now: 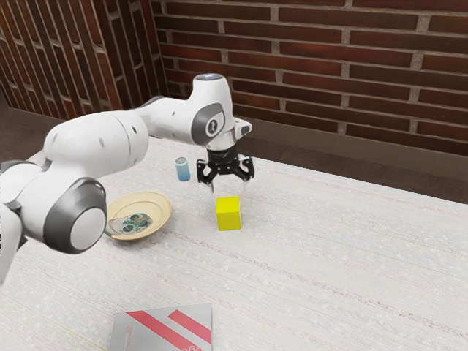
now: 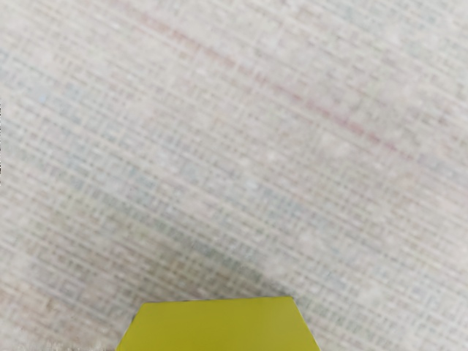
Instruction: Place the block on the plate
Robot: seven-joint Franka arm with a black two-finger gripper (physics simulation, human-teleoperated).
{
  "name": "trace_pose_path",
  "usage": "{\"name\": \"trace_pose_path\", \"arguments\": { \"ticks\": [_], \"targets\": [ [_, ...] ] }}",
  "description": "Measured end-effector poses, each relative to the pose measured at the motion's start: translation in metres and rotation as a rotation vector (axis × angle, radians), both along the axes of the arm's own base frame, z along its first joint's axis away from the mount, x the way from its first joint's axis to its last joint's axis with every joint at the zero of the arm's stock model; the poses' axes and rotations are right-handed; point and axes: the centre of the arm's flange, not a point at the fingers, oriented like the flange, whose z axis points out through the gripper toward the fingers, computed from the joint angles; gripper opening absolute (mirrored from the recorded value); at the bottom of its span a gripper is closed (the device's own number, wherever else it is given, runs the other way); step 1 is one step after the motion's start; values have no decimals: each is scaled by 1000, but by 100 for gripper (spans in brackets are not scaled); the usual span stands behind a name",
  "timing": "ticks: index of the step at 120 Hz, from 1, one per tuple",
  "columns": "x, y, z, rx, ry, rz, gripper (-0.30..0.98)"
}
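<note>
Yellow block [image 1: 228, 214] on table [image 1: 329, 256], near plate [image 1: 164, 205] with green-grey markings inside; hand [image 1: 229, 189] open above block.

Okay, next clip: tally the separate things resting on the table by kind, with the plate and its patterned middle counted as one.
Block, yellow: 1
Plate, tan-rimmed: 1
Can, blue: 1
Flat item, grey with red stripes: 1
Total: 4
</note>
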Motion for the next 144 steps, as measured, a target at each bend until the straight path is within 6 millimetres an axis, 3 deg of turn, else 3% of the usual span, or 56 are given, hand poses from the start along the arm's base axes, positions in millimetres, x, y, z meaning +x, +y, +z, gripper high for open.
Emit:
{"name": "trace_pose_path", "arguments": {
  "ticks": [35, 63, 91, 111, 144],
  "targets": [
    [-8, -4, -40, 5, 52, 138, 67],
    [-9, -8, -54, 2, 61, 211, 66],
    [-10, -14, -57, -1, 59, 251, 51],
    [-10, -13, -56, 1, 56, 276, 50],
    [-9, -5, -46, 24, 52, 310, 33]
  ]
}}
